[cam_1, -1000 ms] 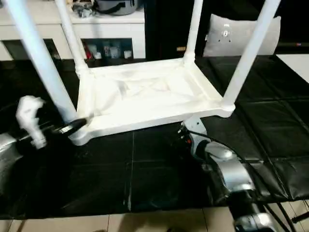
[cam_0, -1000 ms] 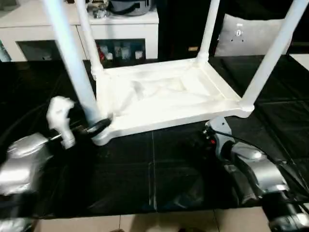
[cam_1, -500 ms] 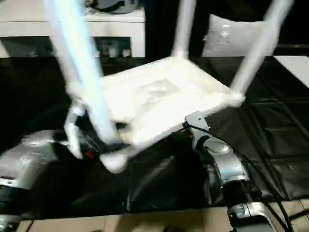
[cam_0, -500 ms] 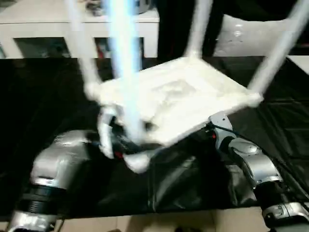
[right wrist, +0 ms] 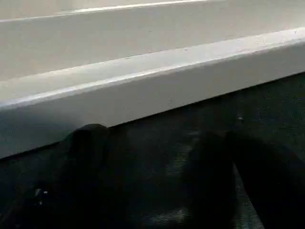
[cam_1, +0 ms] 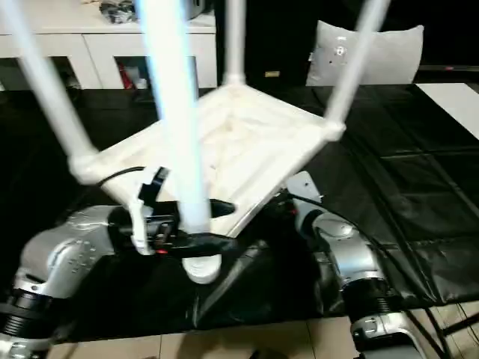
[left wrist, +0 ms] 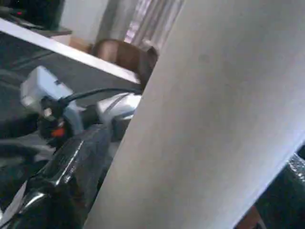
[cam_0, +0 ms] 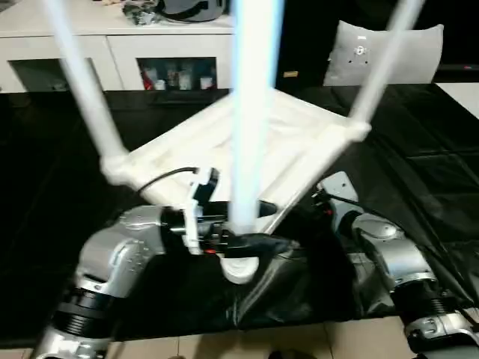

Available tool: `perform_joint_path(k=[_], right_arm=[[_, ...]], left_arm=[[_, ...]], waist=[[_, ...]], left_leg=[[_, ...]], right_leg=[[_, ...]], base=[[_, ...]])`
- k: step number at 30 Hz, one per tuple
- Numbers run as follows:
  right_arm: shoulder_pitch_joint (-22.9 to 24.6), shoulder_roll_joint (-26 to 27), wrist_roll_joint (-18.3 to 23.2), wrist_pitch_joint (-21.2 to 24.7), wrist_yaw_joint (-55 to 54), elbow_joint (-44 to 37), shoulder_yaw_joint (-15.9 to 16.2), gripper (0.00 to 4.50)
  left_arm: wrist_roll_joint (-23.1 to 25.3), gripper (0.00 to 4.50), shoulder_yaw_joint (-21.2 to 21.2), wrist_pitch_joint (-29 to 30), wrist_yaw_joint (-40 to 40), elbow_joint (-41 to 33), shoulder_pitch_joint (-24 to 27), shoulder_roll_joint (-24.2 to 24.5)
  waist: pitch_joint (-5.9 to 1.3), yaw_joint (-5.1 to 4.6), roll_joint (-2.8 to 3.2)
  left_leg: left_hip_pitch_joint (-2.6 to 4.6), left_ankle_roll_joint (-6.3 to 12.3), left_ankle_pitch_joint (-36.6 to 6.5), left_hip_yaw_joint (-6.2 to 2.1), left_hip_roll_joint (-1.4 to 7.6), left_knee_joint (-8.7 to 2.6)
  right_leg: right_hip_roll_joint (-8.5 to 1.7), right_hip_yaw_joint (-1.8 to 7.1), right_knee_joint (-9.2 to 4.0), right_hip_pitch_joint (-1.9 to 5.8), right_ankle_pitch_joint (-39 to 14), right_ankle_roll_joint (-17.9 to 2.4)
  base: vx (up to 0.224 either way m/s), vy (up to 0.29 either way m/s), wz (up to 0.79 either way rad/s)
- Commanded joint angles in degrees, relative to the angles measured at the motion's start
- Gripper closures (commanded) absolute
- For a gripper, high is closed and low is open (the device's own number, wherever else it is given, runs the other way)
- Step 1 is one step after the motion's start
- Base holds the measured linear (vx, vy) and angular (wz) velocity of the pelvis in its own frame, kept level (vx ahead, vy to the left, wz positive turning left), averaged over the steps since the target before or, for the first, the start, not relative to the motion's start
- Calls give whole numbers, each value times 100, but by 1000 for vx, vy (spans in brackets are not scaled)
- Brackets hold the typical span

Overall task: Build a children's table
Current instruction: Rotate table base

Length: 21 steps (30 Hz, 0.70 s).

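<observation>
Standing upturned near the desk's [cam_0: 419,187] front edge, the children's table [cam_0: 247,149] carries no readable writing. Left pincer [cam_0: 251,228] pinches its nearest leg's base; right pincer [right wrist: 152,181], spread, sits low beside the tabletop's rim.

Motion-blurred near leg [cam_0: 254,112], overexposed white.
</observation>
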Motion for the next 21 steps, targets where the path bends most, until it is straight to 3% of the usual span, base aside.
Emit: perform_joint_path(k=[1,13,20,21], right_arm=[[-136,160,5,-125,187,-90,226,0],[-195,352,89,-502,1022,-169,543,0],[-360,461,-50,-710,918,208,429,0],[-384,466,-44,-755,941,259,385,0]], left_arm=[[-160,4,-229,137,-1,-307,-127,-126],[-105,4,-299,42,281,-256,-247,-511],[-10,4,-380,-119,450,-137,-360,-808],[-16,4,-409,-129,461,-135,-376,-882]], waist=[[-367,44,-72],[-363,19,-66],[-374,-10,-68],[-378,-15,-39]], left_leg=[[-33,216,-1151,-41,162,-410],[-32,252,-1197,-48,173,-402],[-43,266,-1185,-50,168,-393],[-38,282,-1153,-50,167,-388]], right_leg=[[-291,270,-385,331,-2259,-1002],[-286,264,-398,331,-2302,-995],[-294,259,-396,341,-2245,-1052],[-292,260,-390,340,-2185,-1083]], base=[[0,0,0],[0,0,0],[0,0,0],[0,0,0]])
